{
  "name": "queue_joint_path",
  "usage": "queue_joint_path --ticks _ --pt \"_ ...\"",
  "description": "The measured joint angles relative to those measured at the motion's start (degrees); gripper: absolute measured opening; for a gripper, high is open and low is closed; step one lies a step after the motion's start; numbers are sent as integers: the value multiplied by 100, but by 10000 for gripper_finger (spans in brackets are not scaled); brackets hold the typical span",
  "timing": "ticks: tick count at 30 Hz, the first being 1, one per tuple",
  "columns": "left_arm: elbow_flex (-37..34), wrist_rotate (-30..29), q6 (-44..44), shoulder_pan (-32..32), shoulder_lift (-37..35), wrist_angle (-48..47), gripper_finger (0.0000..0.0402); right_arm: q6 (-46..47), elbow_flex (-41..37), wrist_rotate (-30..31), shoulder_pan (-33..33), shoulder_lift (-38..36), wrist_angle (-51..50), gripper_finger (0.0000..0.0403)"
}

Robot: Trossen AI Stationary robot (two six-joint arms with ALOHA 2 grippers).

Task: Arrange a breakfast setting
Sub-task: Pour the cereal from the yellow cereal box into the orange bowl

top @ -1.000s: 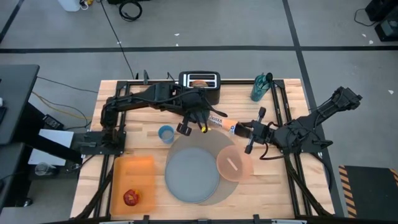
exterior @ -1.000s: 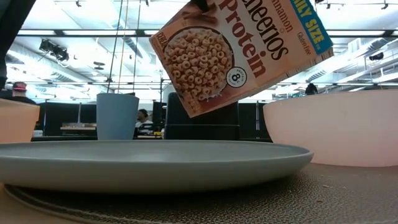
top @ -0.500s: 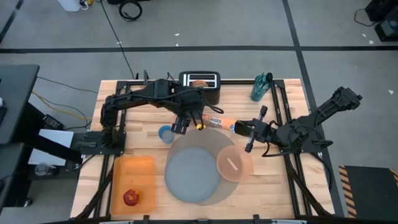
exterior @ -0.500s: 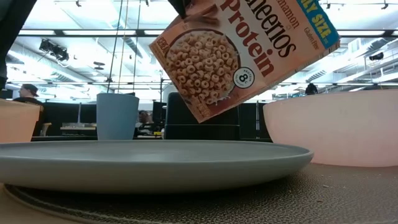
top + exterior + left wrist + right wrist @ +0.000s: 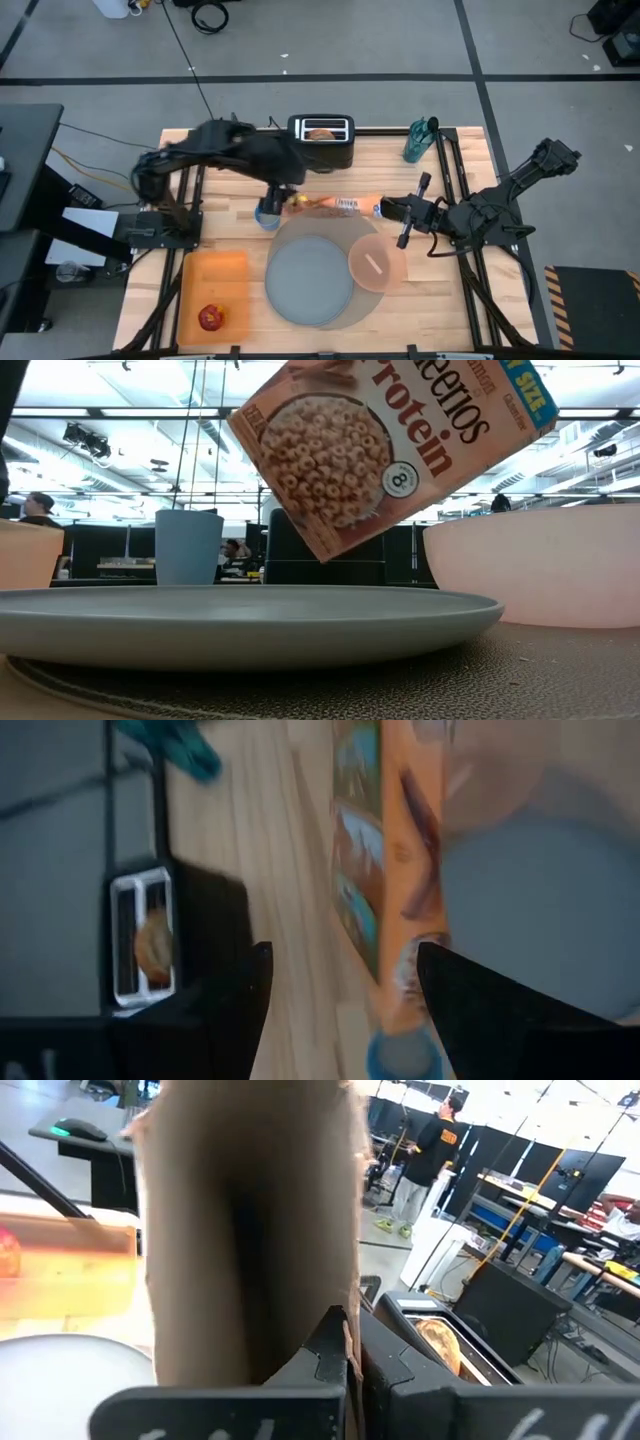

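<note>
A cereal box (image 5: 330, 205) hangs in the air over the far edge of the grey mat (image 5: 337, 226), with my right gripper (image 5: 385, 208) shut on its right end. My left gripper (image 5: 345, 1010) stands open just left of the box, over the blue cup (image 5: 267, 215), and touches nothing. On the mat lie the blue-grey plate (image 5: 308, 280) and the pink bowl (image 5: 377, 263), which has the spoon (image 5: 375, 262) in it. The apple (image 5: 210, 318) rests on the orange board (image 5: 213, 285). The bagel (image 5: 320, 133) sticks out of the toaster's slot. My right gripper pinches a thin cardboard edge at the box's right end (image 5: 338, 1295) between its two fingers. The fingers come level from the table's right side and lie along the box. The box is lifted clear of the table and, in the low view, is tilted (image 5: 390, 440).
The black toaster (image 5: 345, 152) stands at the far edge, and a teal bottle (image 5: 420, 140) at the far right. Bare wood shows between the toaster and the mat, and right of the bowl.
My left gripper has opened, let go of the box's left end and drawn back toward the table's left edge. The box stays lifted in my right gripper and now lies more nearly left to right above the mat's far edge.
</note>
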Motion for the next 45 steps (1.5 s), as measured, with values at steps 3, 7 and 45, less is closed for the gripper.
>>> queue_joint_path --ticks 3,7,45 --pt "-54 -47 -4 -152 -225 403 258 -7 0 11 64 -13 9 5" --pt "-1195 -263 293 -402 -716 1515 258 -39 0 101 109 -28 46 5" --pt "-6463 -1365 -47 -1052 -2712 5398 340 -334 0 230 -54 -80 295 6"
